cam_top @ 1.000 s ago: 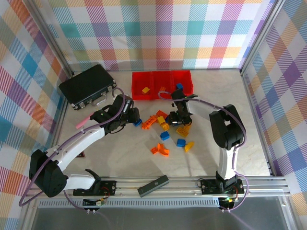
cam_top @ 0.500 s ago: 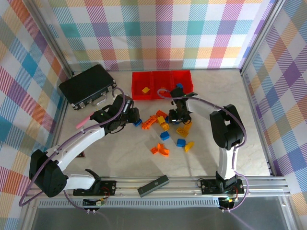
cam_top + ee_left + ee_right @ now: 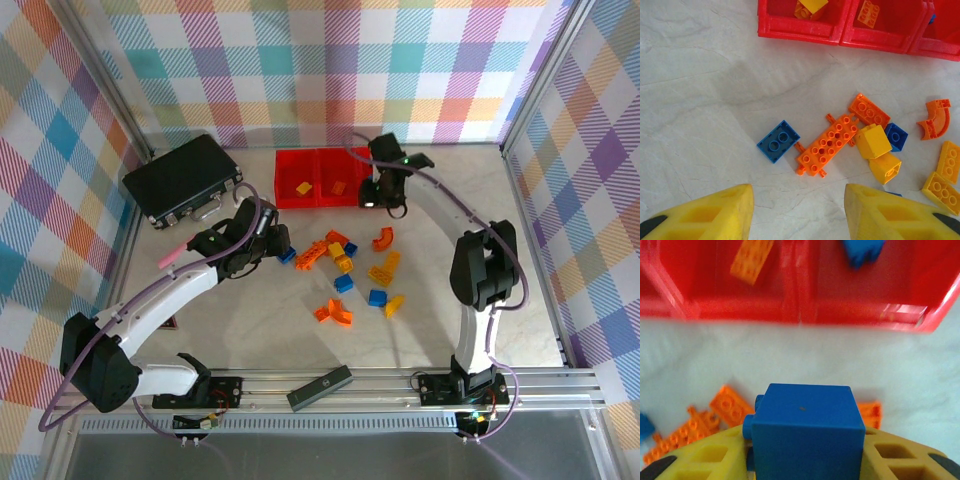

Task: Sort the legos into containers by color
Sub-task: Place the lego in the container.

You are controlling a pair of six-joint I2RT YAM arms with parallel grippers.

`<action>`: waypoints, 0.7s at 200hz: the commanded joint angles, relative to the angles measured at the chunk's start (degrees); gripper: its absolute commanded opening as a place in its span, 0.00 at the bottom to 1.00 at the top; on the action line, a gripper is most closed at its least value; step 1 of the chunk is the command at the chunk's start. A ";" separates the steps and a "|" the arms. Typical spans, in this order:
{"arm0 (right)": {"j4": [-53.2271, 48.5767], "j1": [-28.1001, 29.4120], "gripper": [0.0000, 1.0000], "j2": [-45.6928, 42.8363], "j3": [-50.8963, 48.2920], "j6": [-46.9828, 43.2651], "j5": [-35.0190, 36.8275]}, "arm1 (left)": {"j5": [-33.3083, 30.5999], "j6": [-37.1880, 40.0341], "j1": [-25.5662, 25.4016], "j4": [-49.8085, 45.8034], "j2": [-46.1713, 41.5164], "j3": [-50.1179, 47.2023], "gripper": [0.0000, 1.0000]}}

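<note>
Above the table (image 3: 260,320), outstretched right claw (image 3: 384,196) (beside the containers (image 3: 290,168)) grips a blue lego (image 3: 805,430).

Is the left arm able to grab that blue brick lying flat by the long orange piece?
Probably yes. The blue brick lies uncovered ahead of the open left gripper; only the long orange piece sits close beside it.

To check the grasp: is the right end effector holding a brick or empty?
Holding. The right end effector is shut on a blue brick, which sits between its yellow fingers near the red bins.
</note>
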 commanded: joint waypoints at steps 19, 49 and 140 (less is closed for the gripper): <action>-3.37 -3.53 0.45 9.77 11.64 1.45 1.97 | -1.24 0.24 0.45 -2.24 -2.43 1.15 0.51; -4.50 -4.96 0.45 16.66 20.07 2.59 1.21 | -1.35 0.24 0.44 -2.76 -2.90 0.93 0.51; -5.32 -5.18 0.46 28.06 32.41 1.47 0.86 | -1.89 0.09 0.53 -3.23 -3.69 0.10 0.51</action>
